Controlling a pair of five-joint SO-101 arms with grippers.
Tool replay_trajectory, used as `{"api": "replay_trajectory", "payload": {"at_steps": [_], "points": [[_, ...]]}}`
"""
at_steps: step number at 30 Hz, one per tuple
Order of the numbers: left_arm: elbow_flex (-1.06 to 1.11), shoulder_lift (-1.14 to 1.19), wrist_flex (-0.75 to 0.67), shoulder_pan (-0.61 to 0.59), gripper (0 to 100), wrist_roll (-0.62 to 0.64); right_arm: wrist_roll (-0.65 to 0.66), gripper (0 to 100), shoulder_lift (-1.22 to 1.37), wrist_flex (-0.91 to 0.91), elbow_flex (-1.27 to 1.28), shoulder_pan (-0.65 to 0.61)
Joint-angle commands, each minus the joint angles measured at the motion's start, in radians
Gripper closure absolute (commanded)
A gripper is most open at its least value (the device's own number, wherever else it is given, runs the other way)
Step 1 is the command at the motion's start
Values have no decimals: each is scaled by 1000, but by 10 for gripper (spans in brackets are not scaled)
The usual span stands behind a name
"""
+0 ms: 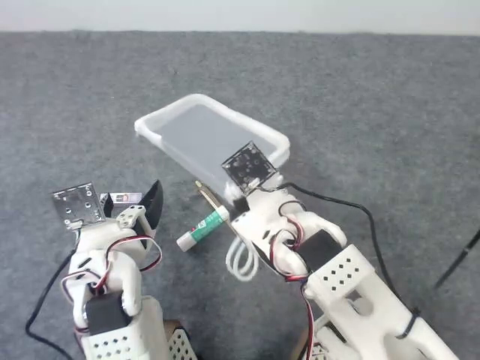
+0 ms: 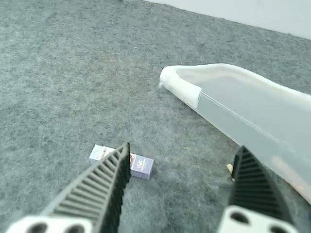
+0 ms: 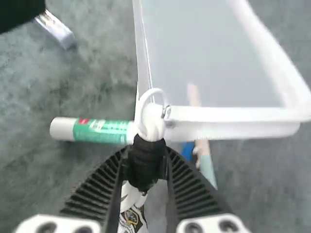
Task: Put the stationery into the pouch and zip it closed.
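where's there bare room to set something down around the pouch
Bare mat lies beyond the pouch toward the far edge and wide on both sides. Crowded: between the pouch and the near edge, with the glue stick, eraser, left gripper, and right gripper shut on the zip pull.

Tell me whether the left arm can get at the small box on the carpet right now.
Probably yes: the left tool is open close by the small box, with nothing lying between them, and the pouch sits clear to one side.

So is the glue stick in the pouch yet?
Out: the glue stick lies on the table, beside the pouch.
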Motion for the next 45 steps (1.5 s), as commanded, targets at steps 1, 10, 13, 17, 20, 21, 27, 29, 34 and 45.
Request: {"api": "replay_trajectory", "payload": {"at_steps": [1,10,13,17,20,21,27,29,34,45], "points": [[-59,-17,6,2,677,15,152,992,-38,-102,-20,10],[-58,-17,8,5,623,17,219,992,-41,-186,-14,-30],[-58,-17,8,58,623,17,221,992,-41,-200,-14,-31],[-64,-17,5,95,622,28,226,992,-41,-216,-12,-27],[-113,-17,40,97,618,48,227,992,-41,-216,-12,-27],[-133,-17,61,112,618,48,227,992,-41,-216,-12,-27],[-179,-17,124,272,618,46,227,992,-42,-211,-12,-27],[-176,-17,124,293,618,46,227,992,-42,-208,-12,-27],[-159,-17,103,299,618,46,226,992,-42,-206,-12,-33],[-113,-17,35,304,618,46,229,992,-223,-185,63,-45]]}}
